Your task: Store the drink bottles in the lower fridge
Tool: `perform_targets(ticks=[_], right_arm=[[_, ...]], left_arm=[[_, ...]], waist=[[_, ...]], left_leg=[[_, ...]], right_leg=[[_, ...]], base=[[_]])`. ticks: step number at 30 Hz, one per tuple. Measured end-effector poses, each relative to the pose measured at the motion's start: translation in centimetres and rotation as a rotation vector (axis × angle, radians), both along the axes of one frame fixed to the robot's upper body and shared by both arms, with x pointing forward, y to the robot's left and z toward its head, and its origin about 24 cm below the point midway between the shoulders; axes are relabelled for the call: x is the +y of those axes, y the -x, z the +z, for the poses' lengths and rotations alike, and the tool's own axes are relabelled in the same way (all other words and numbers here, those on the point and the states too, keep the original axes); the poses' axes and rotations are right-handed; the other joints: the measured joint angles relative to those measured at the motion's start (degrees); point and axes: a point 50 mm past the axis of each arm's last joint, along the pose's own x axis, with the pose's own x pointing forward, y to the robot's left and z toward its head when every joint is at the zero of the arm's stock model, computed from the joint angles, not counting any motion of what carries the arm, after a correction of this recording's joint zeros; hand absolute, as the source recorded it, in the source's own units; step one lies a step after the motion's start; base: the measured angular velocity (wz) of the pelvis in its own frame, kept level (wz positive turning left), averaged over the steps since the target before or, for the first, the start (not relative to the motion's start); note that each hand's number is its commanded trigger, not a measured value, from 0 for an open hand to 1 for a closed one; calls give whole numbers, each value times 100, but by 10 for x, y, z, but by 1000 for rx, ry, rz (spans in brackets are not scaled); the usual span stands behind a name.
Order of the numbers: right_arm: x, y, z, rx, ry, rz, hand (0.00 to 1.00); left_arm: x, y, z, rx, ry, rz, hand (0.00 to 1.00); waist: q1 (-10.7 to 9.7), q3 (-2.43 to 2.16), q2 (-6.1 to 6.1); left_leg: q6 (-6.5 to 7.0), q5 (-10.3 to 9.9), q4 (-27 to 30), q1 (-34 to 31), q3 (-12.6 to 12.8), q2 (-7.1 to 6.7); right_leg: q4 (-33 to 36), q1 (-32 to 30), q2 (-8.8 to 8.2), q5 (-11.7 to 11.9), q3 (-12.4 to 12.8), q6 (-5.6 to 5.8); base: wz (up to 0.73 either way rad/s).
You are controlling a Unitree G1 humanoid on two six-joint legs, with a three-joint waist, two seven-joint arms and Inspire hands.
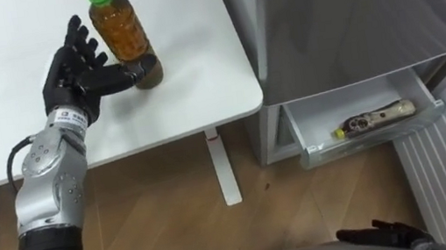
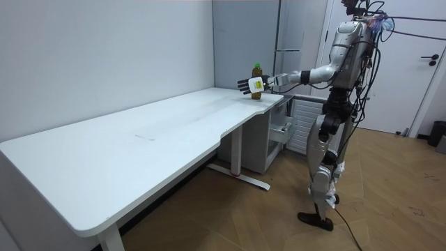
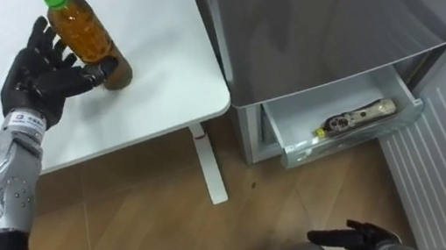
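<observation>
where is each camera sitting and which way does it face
Left eye view: on the head, looking down at the table, bottle and open fridge drawer; left hand by the bottle, right hand low.
Right eye view: same, set rightward.
Room view: across the room, along the table; whole robot standing.
All share the bottle and left hand.

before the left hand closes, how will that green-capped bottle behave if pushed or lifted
The bottle stands tall and narrow on the table, so a push high up would probably tip it, and its round body could then roll. It looks nearly full of brown liquid, so likely heavy for its size. Its smooth wall may slip in the left hand.
</observation>
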Motion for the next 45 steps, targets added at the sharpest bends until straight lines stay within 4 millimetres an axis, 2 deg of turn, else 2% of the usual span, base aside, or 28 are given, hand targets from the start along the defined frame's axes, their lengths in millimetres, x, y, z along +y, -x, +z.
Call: perform_targets(ticks=[13,17,26,31,32,33,34,35,45], right_arm=[[0,-5,0,-2,-2,4,0],[1,-5,0,8,-6,3,0],[0,-5,0,12,-3,3,0],[0,-3,0,15,-2,-4,0],[0,-2,0,16,-1,-4,0],[0,-2,0,16,-1,-4,0],[0,-2,0,15,-1,-4,0],[-1,-2,0,14,0,-4,0],[-2,-2,1,12,5,-2,0]], left_arm=[[-6,-10,8,-21,11,-53,0],[-6,-13,18,-53,-1,-62,0],[-3,-15,22,-64,-16,-63,0],[-3,-22,32,-95,-27,-70,0],[-3,-23,34,-101,-27,-71,40],[-3,-24,34,-103,-27,-72,59],[-3,-24,35,-105,-27,-72,95],[-3,-24,35,-105,-27,-72,100],[-3,-24,35,-104,-29,-69,100]], waist=[[-114,-2,2],[-133,0,-32],[-142,-12,-130],[-145,-10,-137],[-150,-10,-137],[-153,-10,-137],[-158,-10,-136],[-163,-10,-136],[-183,-15,-97]], left_leg=[[0,0,4,-31,15,1],[0,0,15,-30,24,1],[0,1,42,-47,43,1],[0,1,42,-43,44,1],[0,1,42,-39,44,1],[0,1,42,-38,44,1],[0,1,41,-37,48,1],[0,1,41,-37,53,1],[0,0,20,-62,74,11]], right_leg=[[19,-87,-1,0,14,0],[13,-86,-2,-1,26,1],[-10,-89,-2,-2,53,3],[-2,-86,-2,-2,55,2],[0,-84,-2,-2,55,2],[1,-84,-2,-2,55,2],[2,-84,-2,-1,59,2],[2,-84,-2,-1,62,1],[64,-119,-1,0,62,0]], base=[[0],[0],[-1],[0],[0],[0],[0],[0],[0]])
